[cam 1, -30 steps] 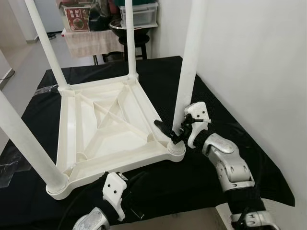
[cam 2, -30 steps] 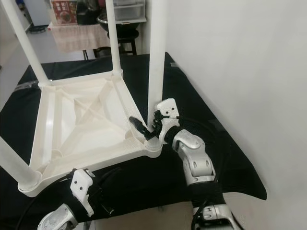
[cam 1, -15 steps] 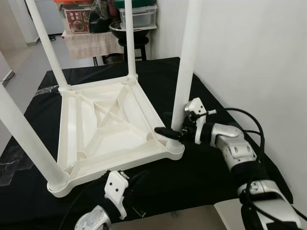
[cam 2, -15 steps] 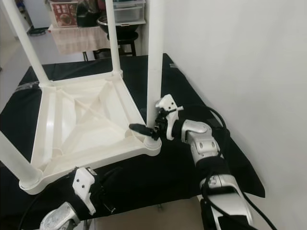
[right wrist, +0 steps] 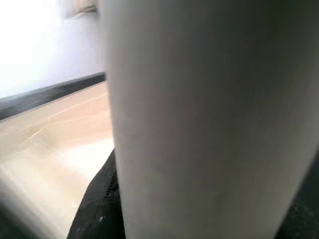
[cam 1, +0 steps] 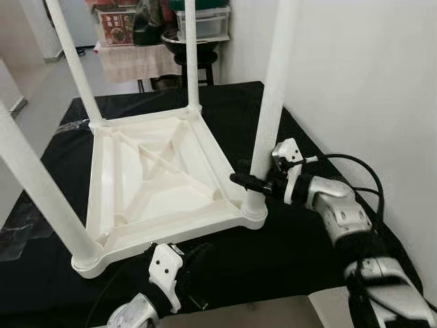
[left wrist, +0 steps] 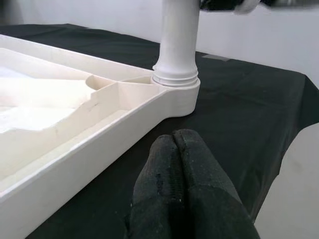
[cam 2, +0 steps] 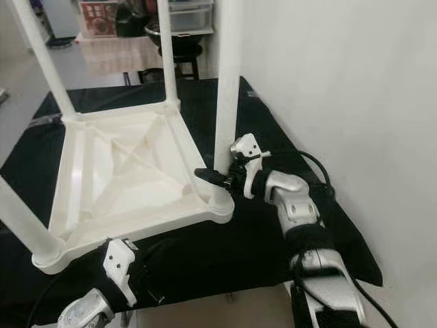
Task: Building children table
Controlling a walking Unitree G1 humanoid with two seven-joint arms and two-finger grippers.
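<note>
Black-clothed surface (cam 1: 300, 246) beside a white wall carries the white plastic children's table (cam 1: 160, 181), upside down, underside ribs facing up, four legs pointing up. Right claw (cam 1: 254, 183) is at the near-right leg (cam 1: 273, 96), low down just above its socket; one black finger (cam 1: 247, 182) reaches across the front of the leg, clamped on it per the right wrist view. Left claw (left wrist: 179, 149) is held above the cloth, just off the table's near edge, fingers pressed together, holding nothing. Stool (cam 1: 194, 61) and storage boxes (cam 1: 201, 20) stand behind.
</note>
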